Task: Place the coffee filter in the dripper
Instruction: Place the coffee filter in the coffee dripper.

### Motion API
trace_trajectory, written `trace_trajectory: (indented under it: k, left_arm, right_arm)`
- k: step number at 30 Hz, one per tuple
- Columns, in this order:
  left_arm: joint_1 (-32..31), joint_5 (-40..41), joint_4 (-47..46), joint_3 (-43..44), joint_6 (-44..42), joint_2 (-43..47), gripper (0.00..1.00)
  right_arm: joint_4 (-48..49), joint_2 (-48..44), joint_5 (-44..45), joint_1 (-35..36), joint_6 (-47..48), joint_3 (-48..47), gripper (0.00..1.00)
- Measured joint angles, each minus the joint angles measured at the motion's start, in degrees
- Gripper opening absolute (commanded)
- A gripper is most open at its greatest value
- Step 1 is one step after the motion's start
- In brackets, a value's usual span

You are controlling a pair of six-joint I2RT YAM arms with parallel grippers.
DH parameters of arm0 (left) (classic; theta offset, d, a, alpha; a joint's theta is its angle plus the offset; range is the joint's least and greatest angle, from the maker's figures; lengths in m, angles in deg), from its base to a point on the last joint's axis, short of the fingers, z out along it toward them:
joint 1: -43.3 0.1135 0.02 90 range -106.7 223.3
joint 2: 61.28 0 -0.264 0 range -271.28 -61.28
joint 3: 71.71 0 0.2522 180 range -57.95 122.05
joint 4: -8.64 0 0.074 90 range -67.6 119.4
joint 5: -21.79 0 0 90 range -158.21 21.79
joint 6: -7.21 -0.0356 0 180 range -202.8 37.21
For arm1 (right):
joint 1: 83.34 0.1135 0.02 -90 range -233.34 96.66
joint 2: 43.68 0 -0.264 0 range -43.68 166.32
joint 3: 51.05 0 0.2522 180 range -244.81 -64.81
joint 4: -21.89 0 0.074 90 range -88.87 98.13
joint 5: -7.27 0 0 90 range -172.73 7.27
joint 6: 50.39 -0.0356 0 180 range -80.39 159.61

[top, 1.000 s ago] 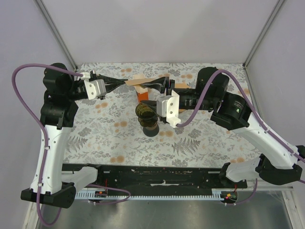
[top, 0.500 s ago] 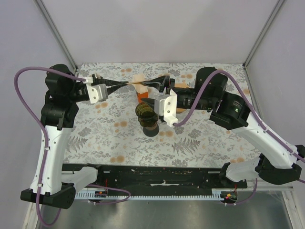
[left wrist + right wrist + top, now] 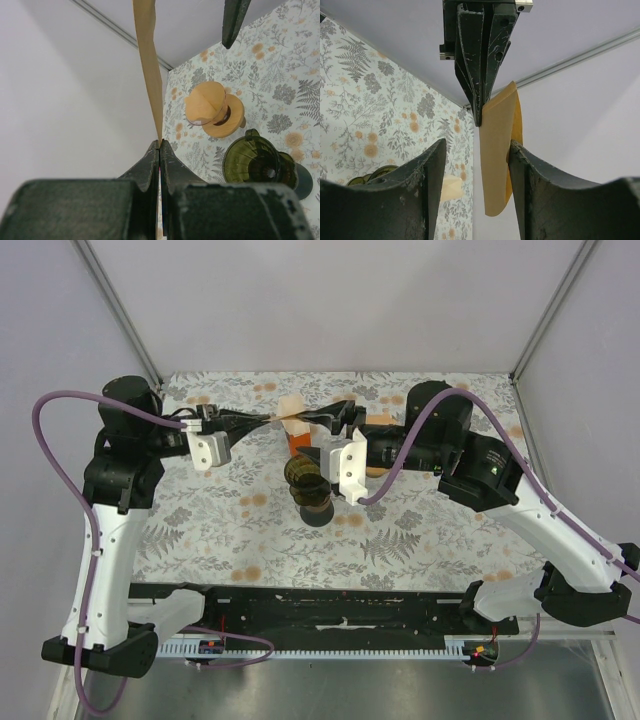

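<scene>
The top camera sits high up, above and behind the two arms (image 3: 103, 535). It looks down from far off, so it sees the whole worktop (image 3: 420, 530). The left wrist camera sits just behind the left end effector (image 3: 159, 147) and looks along its fingers, very close, toward the right side. The right wrist camera sits just behind the right end effector (image 3: 476, 150) and looks the other way, also very close. The two wrist views face each other, and both show the coffee filter (image 3: 148, 60). The top view and the left wrist view both show the dripper (image 3: 305, 475).
</scene>
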Motion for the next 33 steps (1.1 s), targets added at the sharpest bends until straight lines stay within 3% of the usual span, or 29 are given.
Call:
trace_trajectory:
  k: [23, 33]
  left_arm:
    - [-3.02, 3.45, 11.85, 2.99, -20.55, -0.37, 0.02]
    - [-3.43, 5.70, 12.39, 4.28, -23.50, -0.44, 0.02]
  right_arm:
    - [-4.94, 1.22, -0.07, -0.22, 2.23, -2.40, 0.59]
    - [-6.80, 1.25, -0.57, -0.22, 3.02, -2.49, 0.59]
